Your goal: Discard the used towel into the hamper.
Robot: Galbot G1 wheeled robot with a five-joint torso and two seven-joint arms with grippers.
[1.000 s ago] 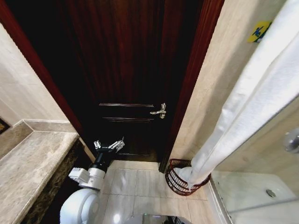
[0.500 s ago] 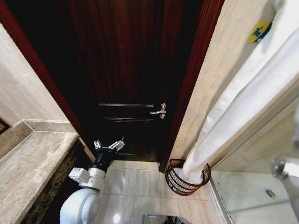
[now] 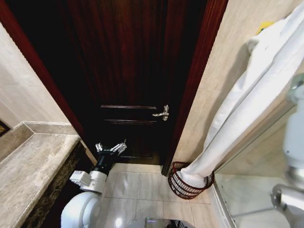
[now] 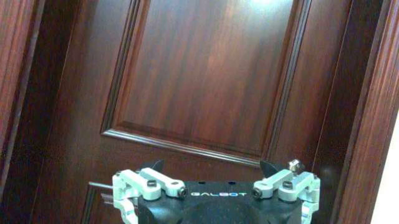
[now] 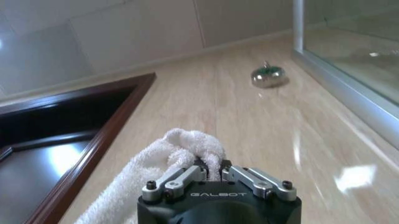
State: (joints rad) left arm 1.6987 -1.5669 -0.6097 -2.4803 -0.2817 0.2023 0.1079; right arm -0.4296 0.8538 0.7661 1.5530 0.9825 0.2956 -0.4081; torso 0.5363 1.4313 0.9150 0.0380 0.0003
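White terry cloth is the main thing I see from the head view: the towel (image 3: pixel 247 99) hangs in a long diagonal from the upper right down to the hamper (image 3: pixel 190 182), and its lower end sits inside the dark red-brown wire basket. The hamper stands on the tiled floor (image 3: pixel 137 185) in the corner between the dark wooden door (image 3: pixel 133 71) and the beige wall (image 3: pixel 213 95). My left gripper (image 3: pixel 110 148) is parked low on the left, beside the stone tabletop (image 3: pixel 33 166), pointing at the door.

From the left wrist view, the left gripper (image 4: pixel 215 175) faces the door panel with its jaws spread wide and nothing between them.

From the right wrist view, the right gripper (image 5: pixel 213 176) has its jaws clamped on a bunched fold of the towel (image 5: pixel 168 158), which trails away beneath it.
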